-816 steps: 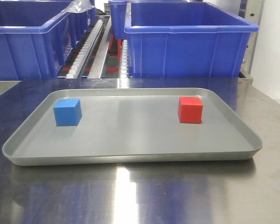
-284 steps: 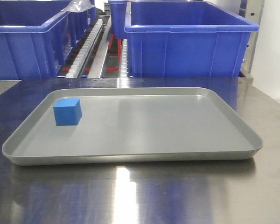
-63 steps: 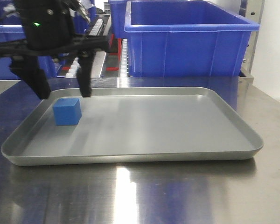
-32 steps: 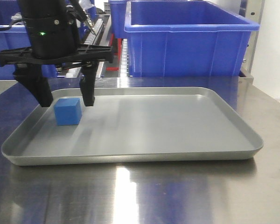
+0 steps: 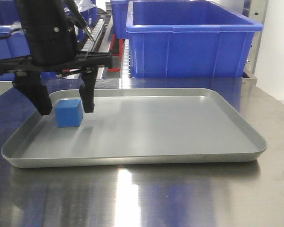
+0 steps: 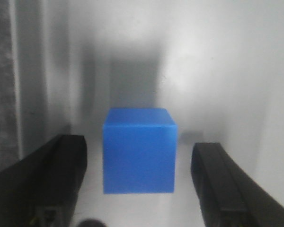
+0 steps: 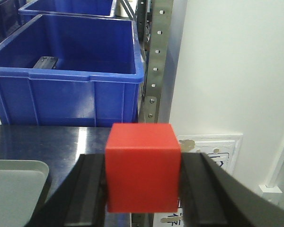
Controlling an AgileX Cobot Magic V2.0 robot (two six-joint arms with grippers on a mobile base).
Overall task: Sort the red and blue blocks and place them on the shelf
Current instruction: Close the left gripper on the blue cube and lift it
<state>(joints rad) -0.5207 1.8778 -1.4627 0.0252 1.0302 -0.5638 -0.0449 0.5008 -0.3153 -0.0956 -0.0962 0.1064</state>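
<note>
Here, the left gripper (image 5: 66, 108) stood spread wide, its black fingers (image 6: 52, 179) either side of the small bright blue cube (image 5: 68, 113) with a gap on each side. The cube sat at the left end of the shallow grey rounded-corner tray (image 5: 180, 158) on the shiny steel tabletop (image 5: 180, 203). The left wrist view was blurred. The right gripper (image 7: 142, 189), outside the front view, was clamped on the small bright red cube (image 7: 142, 166), held aloft. Beyond it were the grey metal shelf (image 7: 154, 61) and a large blue plastic bin (image 7: 66, 71). The red cube's height above the table could not be told.
</note>
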